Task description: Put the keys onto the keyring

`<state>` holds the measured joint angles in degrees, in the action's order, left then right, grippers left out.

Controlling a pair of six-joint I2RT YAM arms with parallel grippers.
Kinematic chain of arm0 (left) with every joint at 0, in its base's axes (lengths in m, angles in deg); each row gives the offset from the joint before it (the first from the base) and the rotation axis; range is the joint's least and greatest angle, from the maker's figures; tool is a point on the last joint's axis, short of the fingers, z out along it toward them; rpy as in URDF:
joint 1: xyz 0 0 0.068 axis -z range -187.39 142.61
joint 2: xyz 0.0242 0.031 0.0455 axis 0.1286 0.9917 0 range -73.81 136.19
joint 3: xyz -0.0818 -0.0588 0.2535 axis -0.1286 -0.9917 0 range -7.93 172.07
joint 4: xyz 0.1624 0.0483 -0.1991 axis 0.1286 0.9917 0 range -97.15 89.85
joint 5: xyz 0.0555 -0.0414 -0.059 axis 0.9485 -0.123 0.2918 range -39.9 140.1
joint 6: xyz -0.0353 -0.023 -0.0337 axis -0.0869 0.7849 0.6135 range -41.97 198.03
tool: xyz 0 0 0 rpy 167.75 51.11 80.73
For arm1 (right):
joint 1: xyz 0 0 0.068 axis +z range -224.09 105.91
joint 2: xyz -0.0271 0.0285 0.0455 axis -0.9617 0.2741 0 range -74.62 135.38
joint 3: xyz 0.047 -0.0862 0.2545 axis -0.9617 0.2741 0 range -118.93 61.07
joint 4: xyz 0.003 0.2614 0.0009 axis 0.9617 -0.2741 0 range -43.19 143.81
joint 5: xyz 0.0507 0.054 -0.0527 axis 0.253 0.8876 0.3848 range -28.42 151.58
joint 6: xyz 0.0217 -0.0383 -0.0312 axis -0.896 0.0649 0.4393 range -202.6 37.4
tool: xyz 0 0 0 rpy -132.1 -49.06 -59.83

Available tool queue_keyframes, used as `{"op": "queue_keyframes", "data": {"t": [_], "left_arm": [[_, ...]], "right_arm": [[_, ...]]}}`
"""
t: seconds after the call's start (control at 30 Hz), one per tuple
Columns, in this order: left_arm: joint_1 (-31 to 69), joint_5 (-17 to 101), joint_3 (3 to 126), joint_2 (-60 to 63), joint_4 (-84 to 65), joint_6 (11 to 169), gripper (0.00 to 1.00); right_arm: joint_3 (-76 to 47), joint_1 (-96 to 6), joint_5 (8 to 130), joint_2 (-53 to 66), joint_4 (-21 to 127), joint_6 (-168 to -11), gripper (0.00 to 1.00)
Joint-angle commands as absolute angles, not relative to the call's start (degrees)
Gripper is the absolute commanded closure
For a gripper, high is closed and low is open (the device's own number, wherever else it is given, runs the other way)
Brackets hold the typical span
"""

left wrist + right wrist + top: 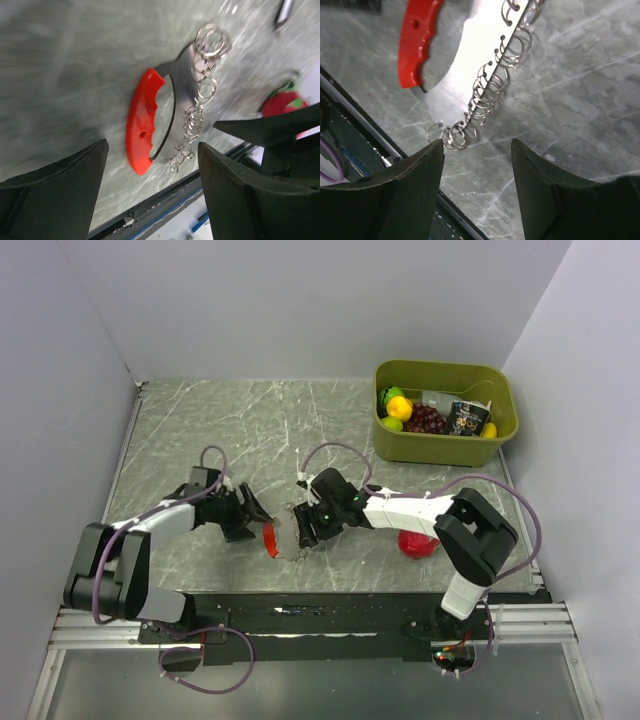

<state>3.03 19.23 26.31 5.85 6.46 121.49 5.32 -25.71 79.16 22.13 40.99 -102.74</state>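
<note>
Two-handed work, by the look of it: pin with the left pincer (264, 514), thread with the right pincer (306, 530). Released on both sides, fingers spread wide, gripping nothing. Find the keys (280, 538) flat on the bench (200, 430) between them, toward the near edge, red handle (142, 120) left, ring-lined steel strip right. Close the left squarely and low on the handle, without skidding it. Lower the right onto the end ring (452, 136) alone; avoid raking the loose row
</note>
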Motion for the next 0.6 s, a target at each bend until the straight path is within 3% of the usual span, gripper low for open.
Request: {"op": "queue_keyframes", "data": {"t": [0.0, 0.57], "left_arm": [[8.24, 22.41, 29.33, 9.59, 1.74, 125.66, 0.22], [14.14, 22.94, 43.14, 23.74, 0.59, 126.63, 0.24]], "right_arm": [[2.44, -25.58, 81.17, 24.69, 40.72, -104.22, 0.37], [-1.25, -18.81, 86.45, 27.69, 43.87, -105.36, 0.38]]}}
